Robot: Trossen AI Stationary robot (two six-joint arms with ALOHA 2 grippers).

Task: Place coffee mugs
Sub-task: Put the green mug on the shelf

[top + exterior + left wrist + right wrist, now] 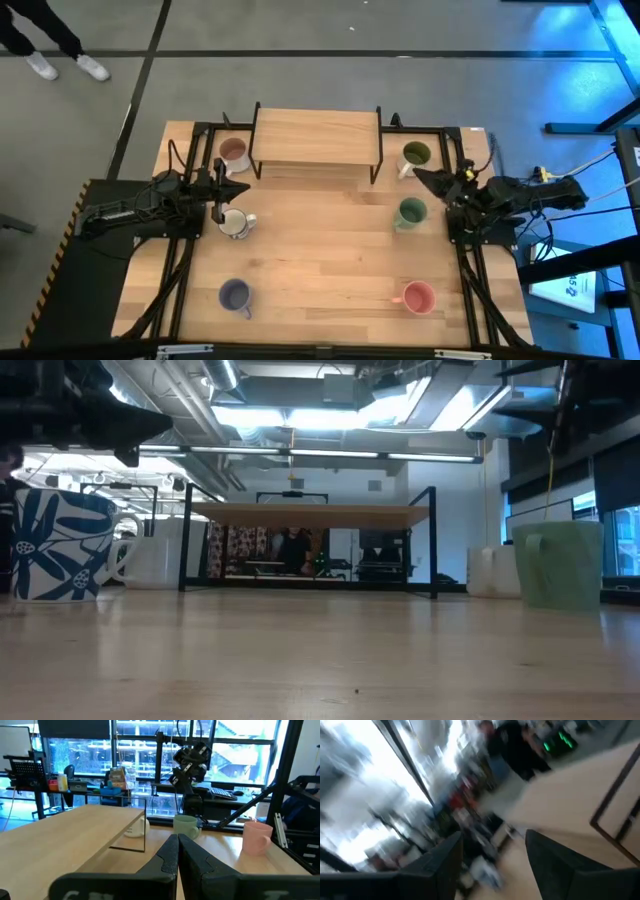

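Six mugs ring the wooden shelf (316, 138) at the frame's upper centre, apparently staged for placing: dusty pink mug (233, 153) and white mug (235, 223) at left, olive-green mug (416, 155) and green mug (411, 212) at right, purple-blue mug (235, 295) and coral pink mug (418, 297) lower down. The left gripper (218, 190), fingers pressed together on nothing, hangs between the two left mugs. The right gripper (428, 182), fingers spread apart and empty, sits between the two green ones, probably lining up a grasp.

A low light-wood shelf on a thin black metal frame (316, 137) stands at the middle of the far edge of the pale wooden table (320, 270). A person's legs in white shoes (66, 65) cross the grey floor beyond the table's far left corner.
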